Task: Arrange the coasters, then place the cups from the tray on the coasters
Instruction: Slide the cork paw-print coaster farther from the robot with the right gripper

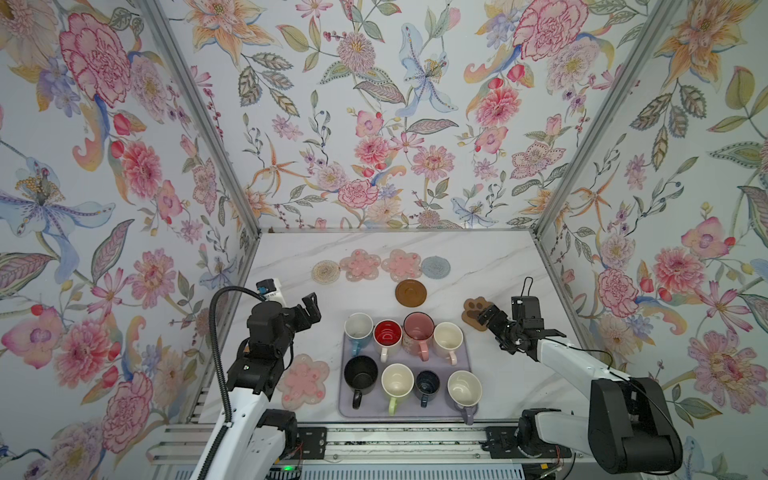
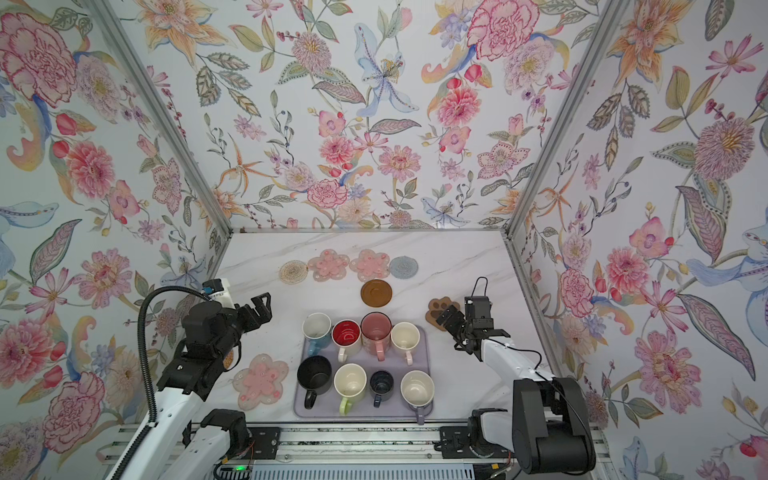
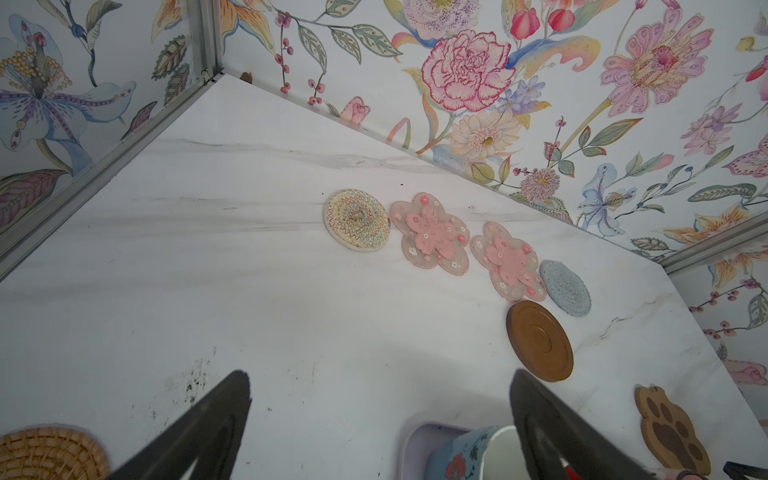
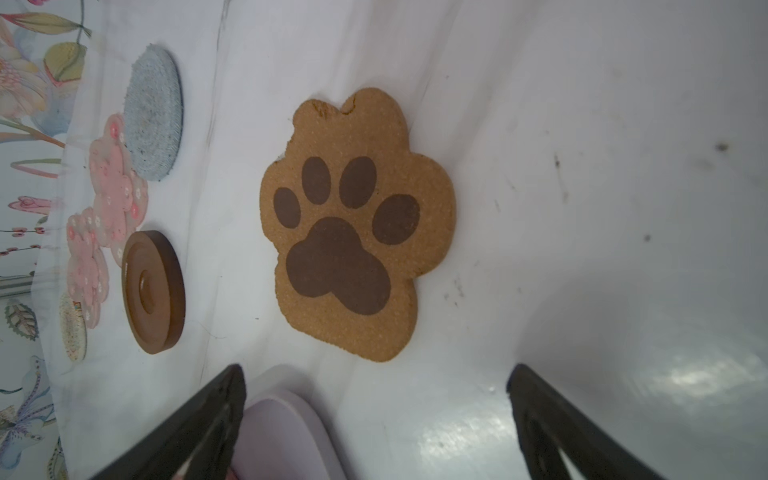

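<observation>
Right now the eight cups [image 1: 392,384] stand upright in two rows of four on the lavender tray [image 1: 442,410], near the table's front edge. Toward the back wall four coasters lie in a row: the beige woven round [image 1: 326,272], two pink flowers [image 1: 360,265], and the grey-blue round [image 1: 435,267]. The brown disc [image 1: 410,291] sits just in front of them.

The paw-print coaster [image 4: 357,224] lies right of the tray. My right pincer [image 1: 488,313] hovers over its near edge, jaws wide apart and empty, with the arm reaching in low from the right. My left pincer [image 1: 309,305] hangs raised left of the tray, jaws likewise spread and holding nothing. Its arm bends above the third pink flower [image 1: 302,381].

Only my left wrist camera plainly shows the tan woven round [image 3: 50,455]. My right wrist camera shows the paw-print whole, while in both top views my pincer partly covers it.
</observation>
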`<state>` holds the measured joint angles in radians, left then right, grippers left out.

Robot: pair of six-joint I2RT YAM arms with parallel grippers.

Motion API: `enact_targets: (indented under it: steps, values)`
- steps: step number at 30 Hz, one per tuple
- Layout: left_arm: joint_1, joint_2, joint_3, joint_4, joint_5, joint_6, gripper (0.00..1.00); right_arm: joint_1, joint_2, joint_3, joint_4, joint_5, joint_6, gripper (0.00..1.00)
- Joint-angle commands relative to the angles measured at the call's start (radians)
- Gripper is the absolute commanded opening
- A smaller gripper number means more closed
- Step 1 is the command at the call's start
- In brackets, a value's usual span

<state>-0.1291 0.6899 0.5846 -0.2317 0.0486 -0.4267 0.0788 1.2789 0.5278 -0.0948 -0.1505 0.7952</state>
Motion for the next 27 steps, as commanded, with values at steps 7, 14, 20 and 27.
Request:
enact_targets:
  steps: [7,14,20,27]
  values:
    - [0.006,-0.007,0.006,-0.011,-0.006,0.0,0.99,-0.007,0.105,0.072,0.015,-0.036,-0.078,0.99]
    - [0.005,-0.012,0.007,-0.017,-0.013,0.0,0.99,-0.005,0.168,0.101,0.038,-0.049,-0.089,0.99]
    - [0.005,-0.012,0.008,-0.016,-0.015,0.001,0.99,0.002,0.211,0.132,0.06,-0.063,-0.085,0.99]
    - [0.006,-0.013,0.009,-0.021,-0.018,0.002,0.99,0.013,0.259,0.177,0.064,-0.061,-0.097,0.99]
